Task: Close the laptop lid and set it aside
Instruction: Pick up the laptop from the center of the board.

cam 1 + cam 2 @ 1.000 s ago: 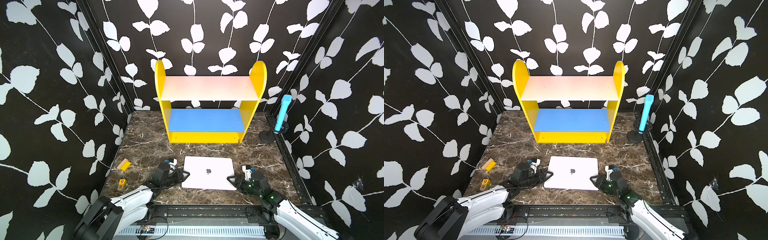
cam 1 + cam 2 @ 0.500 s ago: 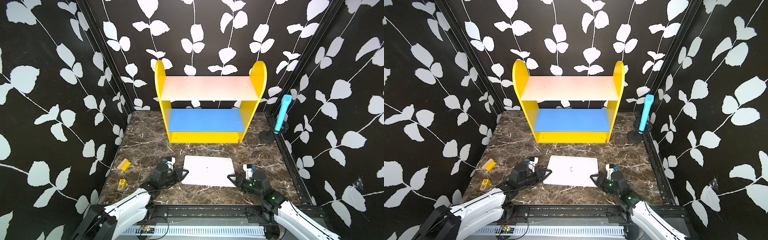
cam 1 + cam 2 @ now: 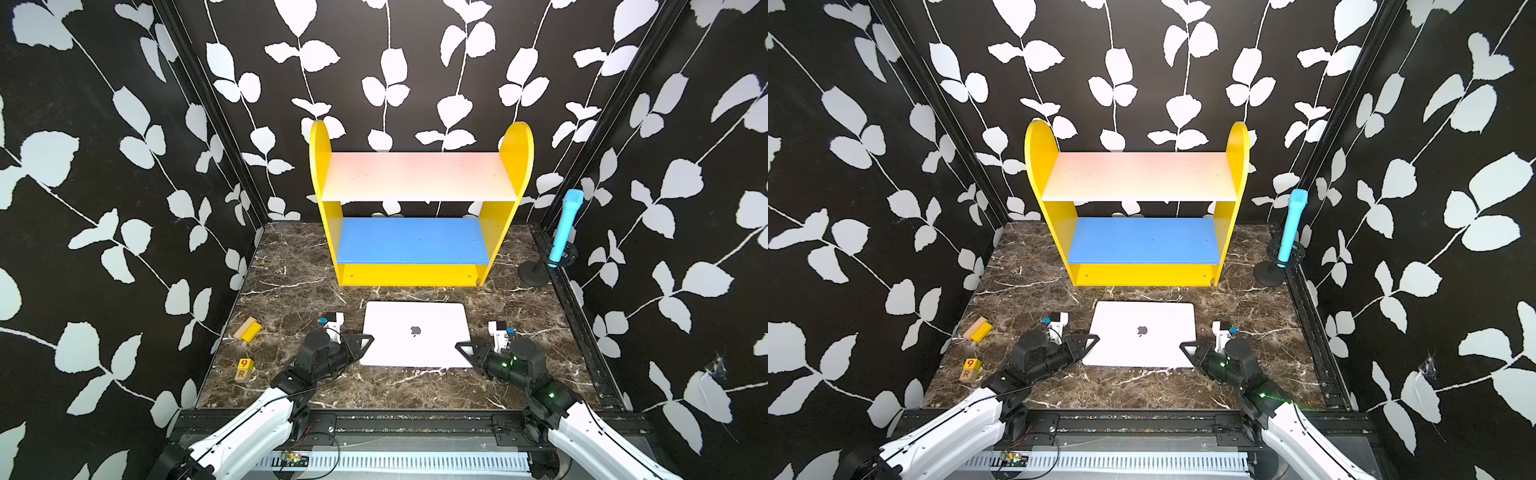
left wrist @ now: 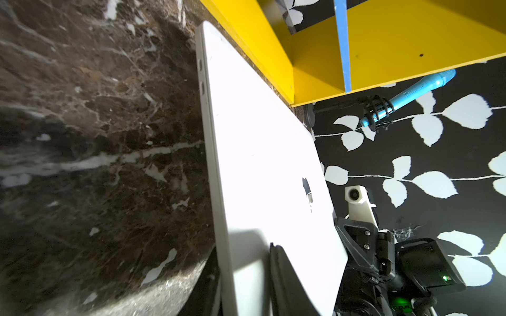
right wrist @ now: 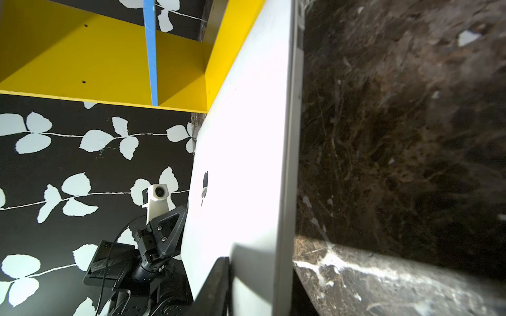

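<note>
The laptop [image 3: 415, 353] is held shut above the marble tabletop in front of the shelf. Its silver-white lid [image 3: 1142, 349] faces up with the dark apple logo at its centre; the screen and keys are hidden. My left gripper [image 3: 361, 343] is at the laptop's left edge and my right gripper [image 3: 463, 347] at its right edge. In the left wrist view my left gripper [image 4: 242, 276] has one finger over the lid [image 4: 260, 150] and one under the base. My right gripper [image 5: 254, 290] clamps the lid [image 5: 246, 136] the same way.
A yellow shelf [image 3: 494, 249] with a pale pink top board and a blue lower board stands just behind the laptop. A blue microphone [image 3: 563, 226] on a black stand is at the back right. Wooden blocks [image 3: 248, 330] and a numbered block [image 3: 243, 369] lie at the left.
Both grippers' jaws have narrowed onto the laptop's side edges. The laptop has shifted slightly toward the shelf.
</note>
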Controlling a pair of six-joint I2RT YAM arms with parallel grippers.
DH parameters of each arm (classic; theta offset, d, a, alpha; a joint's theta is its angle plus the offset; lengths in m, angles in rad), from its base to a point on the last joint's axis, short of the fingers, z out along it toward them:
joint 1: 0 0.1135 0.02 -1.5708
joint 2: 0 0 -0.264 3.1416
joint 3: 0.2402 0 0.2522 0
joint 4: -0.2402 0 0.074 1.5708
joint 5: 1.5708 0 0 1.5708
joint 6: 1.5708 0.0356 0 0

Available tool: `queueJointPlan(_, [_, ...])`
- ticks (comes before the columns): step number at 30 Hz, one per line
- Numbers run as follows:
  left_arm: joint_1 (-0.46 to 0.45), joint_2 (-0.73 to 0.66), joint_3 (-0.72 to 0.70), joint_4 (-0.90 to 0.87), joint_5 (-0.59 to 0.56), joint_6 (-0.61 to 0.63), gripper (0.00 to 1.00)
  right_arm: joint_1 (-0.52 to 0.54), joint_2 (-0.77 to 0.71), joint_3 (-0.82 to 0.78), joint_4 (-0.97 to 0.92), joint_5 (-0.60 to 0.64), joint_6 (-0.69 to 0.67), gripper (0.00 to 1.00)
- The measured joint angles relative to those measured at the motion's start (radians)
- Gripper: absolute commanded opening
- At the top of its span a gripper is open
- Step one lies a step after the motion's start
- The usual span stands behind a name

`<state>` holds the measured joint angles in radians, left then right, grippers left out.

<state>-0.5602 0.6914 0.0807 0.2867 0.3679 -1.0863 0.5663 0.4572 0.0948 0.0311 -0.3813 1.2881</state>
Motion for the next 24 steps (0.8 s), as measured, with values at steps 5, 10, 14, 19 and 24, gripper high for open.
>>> queueJointPlan(5, [0.001, -0.015, 0.0, 0.003, -0.009, -0.023, 0.21, -0.004, 0.001, 0.037, -0.015, 0.0, 0.0, 0.1])
queueJointPlan(10, [0.001, -0.019, 0.008, 0.009, -0.013, -0.042, 0.2, -0.005, 0.003, 0.086, -0.048, 0.005, -0.005, 0.09])
queueJointPlan(14, [0.005, -0.019, 0.032, 0.01, -0.021, -0.049, 0.21, -0.008, 0.017, 0.125, -0.058, 0.009, -0.009, 0.09])
queueJointPlan(19, [0.008, -0.018, 0.075, 0.009, -0.038, -0.051, 0.2, -0.013, 0.035, 0.175, -0.058, 0.018, -0.016, 0.08])
queueJointPlan(24, [0.013, -0.012, 0.119, 0.006, -0.048, -0.051, 0.21, -0.016, 0.047, 0.224, -0.058, 0.028, -0.025, 0.08])
